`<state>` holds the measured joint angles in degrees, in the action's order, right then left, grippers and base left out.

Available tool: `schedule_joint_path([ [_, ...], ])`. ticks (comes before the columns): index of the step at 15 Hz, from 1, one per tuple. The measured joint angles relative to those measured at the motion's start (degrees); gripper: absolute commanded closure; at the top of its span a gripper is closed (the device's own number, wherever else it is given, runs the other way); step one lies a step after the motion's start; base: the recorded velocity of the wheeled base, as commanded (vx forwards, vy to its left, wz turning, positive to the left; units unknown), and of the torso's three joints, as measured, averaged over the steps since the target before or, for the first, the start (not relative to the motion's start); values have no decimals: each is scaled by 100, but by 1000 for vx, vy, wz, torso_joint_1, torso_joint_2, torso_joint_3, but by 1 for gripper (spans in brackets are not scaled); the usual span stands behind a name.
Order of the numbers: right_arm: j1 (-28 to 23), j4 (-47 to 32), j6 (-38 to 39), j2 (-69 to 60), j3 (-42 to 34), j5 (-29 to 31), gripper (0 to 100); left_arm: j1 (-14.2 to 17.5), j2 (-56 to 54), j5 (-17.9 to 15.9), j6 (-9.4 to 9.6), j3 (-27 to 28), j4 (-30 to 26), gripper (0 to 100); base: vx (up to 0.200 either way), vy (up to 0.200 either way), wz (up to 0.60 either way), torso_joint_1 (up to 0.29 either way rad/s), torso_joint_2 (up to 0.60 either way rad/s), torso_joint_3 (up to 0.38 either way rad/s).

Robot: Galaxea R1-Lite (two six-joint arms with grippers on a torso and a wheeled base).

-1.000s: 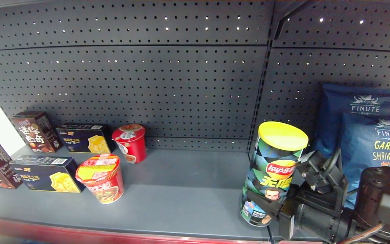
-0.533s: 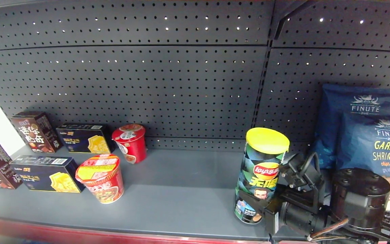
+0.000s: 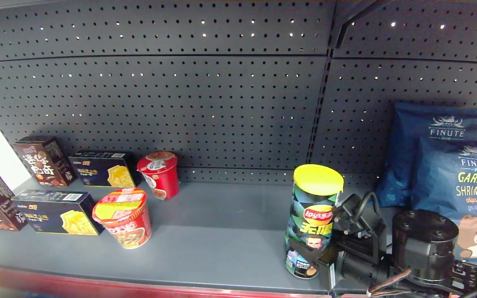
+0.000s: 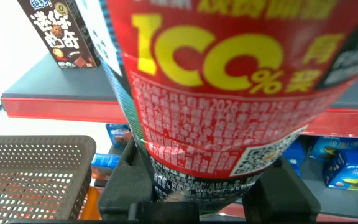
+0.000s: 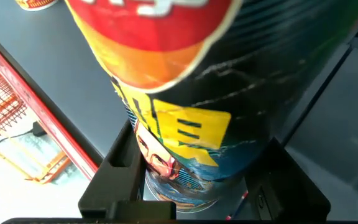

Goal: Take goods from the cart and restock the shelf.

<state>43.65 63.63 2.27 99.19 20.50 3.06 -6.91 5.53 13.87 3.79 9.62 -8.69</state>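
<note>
A tall chips can [image 3: 311,219] with a yellow lid stands upright over the front right of the grey shelf [image 3: 222,231]. My right gripper [image 3: 323,234] is shut on its lower half from the right side. In the right wrist view the can [image 5: 185,93] rises from between the jaws of that gripper [image 5: 204,186]. I cannot tell if its base touches the shelf. My left gripper [image 4: 207,193] is shut on a red can [image 4: 216,81], held below and in front of the shelf's red front edge [image 4: 55,106].
Left on the shelf stand two noodle cups [image 3: 124,217], two navy boxes [image 3: 58,211] and two brown boxes [image 3: 44,160]. Blue chip bags [image 3: 458,182] lean at the far right. Bare shelf lies between cups and chips can. A cart basket [image 4: 33,168] sits below.
My right gripper has carried the chips can to the left and lower, farther in over the shelf. The goods on the left of the shelf have not moved.
</note>
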Motion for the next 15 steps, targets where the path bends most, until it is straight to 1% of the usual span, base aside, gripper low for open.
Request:
schedule_joint_path([
  [5,4,310,-20,232,-52,-44,100,-2,0,6,0,5,0,100,0,0,0,0,0,0],
  [6,2,383,-61,276,-52,-77,0,-5,0,9,0,11,0,100,0,0,0,0,0,0],
  [15,39,411,-269,129,-304,-52,0,-5,0,6,-5,5,0,100,0,0,0,0,0,0],
])
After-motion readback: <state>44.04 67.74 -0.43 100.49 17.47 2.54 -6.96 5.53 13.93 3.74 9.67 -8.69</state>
